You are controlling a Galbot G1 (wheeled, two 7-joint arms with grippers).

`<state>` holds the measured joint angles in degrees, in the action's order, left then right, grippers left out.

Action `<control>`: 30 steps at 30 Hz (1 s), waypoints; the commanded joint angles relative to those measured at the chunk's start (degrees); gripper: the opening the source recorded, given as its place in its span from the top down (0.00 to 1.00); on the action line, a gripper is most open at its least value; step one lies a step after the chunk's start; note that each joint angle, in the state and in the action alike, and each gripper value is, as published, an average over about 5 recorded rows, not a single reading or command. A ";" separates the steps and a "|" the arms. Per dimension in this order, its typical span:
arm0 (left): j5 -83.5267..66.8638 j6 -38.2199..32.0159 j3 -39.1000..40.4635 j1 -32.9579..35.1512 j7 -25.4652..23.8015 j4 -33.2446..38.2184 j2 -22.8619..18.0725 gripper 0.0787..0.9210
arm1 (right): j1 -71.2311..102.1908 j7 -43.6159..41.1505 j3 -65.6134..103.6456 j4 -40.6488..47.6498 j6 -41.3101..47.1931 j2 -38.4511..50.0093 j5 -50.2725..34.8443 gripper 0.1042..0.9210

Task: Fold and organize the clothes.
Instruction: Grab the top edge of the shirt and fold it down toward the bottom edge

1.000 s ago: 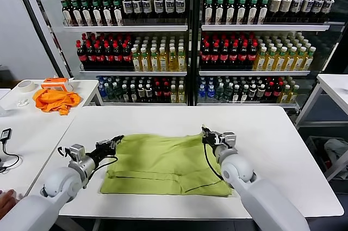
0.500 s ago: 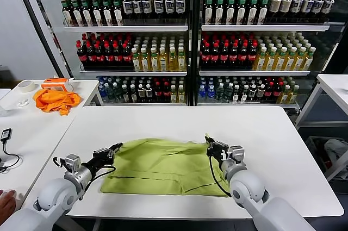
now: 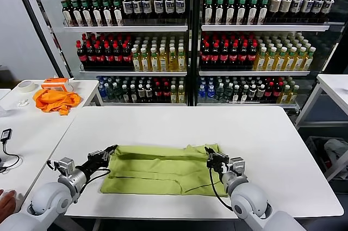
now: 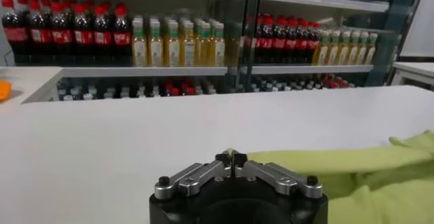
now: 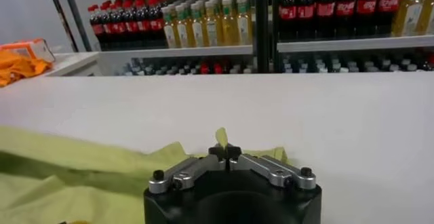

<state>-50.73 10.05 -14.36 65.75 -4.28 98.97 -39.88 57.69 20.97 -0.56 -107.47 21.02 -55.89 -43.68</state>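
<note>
T-shirt (image 3: 163,168): soft matt lime cloth, wrinkled. Counter (image 3: 179,125): smooth white, slight sheen. End effector fingers (image 4: 196,176): brushed metal.

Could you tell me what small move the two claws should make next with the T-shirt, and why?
Probably carry the pinched edge the rest of the way toward the robot, then lay it down. The left claw and right claw are both shut on the far edge of the T-shirt, which lies partway folded over on the table, not yet aligned with the near hem.

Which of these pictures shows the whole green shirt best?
The head view: the T-shirt lies there edge to edge on the table, both grippers at its far corners. Each wrist view shows only part of the cloth beside shut fingertips.
</note>
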 commanded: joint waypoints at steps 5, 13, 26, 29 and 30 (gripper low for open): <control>0.87 -0.59 0.95 1.95 0.04 1.52 0.46 1.00 | 1.67 -0.30 0.48 0.31 -0.59 -0.09 0.78 1.00; 1.58 0.07 -0.60 4.08 1.20 2.77 1.05 1.00 | 1.84 -0.40 0.40 0.01 -0.94 -0.11 0.75 1.00; 0.18 2.51 -4.83 8.61 2.05 5.67 2.67 1.00 | 1.99 -0.44 0.15 -0.55 -0.92 0.41 0.75 1.00; 0.30 2.50 -5.26 9.37 2.06 5.89 2.56 1.00 | 2.23 -0.51 0.13 -0.43 -0.99 0.48 0.91 1.00; 0.31 2.50 -5.36 9.56 2.08 5.99 2.51 1.00 | 2.36 -0.55 0.15 -0.36 -1.03 0.54 0.97 1.00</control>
<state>-50.17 11.89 -18.07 72.50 -2.54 103.78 -37.55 59.77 20.47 -0.41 -107.96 20.09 -55.45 -42.85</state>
